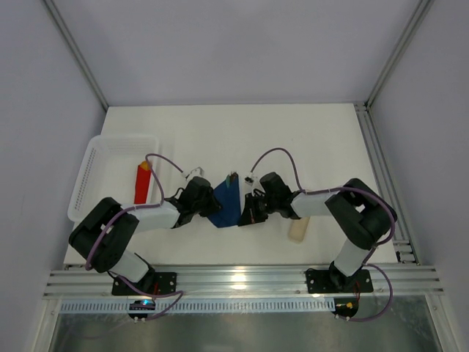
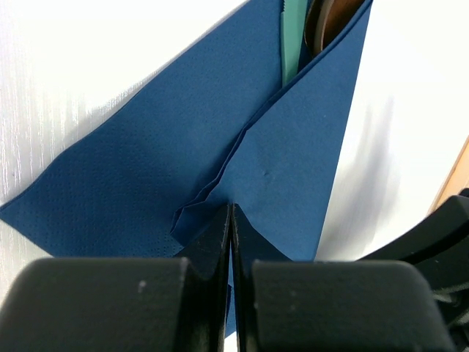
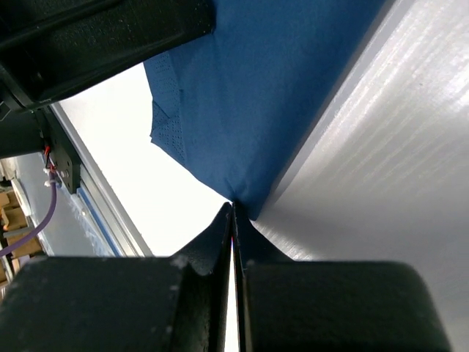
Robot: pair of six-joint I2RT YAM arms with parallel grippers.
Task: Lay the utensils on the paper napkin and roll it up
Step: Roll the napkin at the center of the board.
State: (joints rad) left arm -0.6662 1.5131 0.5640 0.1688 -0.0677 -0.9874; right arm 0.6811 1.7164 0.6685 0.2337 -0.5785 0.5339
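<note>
The navy paper napkin [image 1: 227, 204] lies folded at the table's middle between both grippers. The tips of the utensils [image 1: 231, 178] stick out of its far end; in the left wrist view they show as copper-brown and pale green ends [image 2: 322, 26] under a folded flap of the napkin [image 2: 293, 169]. My left gripper [image 1: 207, 207] is shut on a crumpled fold of the napkin [image 2: 231, 207]. My right gripper [image 1: 248, 213] is shut on the napkin's right corner [image 3: 233, 203], lifting blue paper [image 3: 264, 95] off the white table.
A white basket [image 1: 102, 165] stands at the left with a red block with an orange tip [image 1: 142, 181] leaning on its right side. A pale beige bar [image 1: 299, 228] lies right of the right gripper. The table's front rail [image 1: 234, 280] is at the near edge.
</note>
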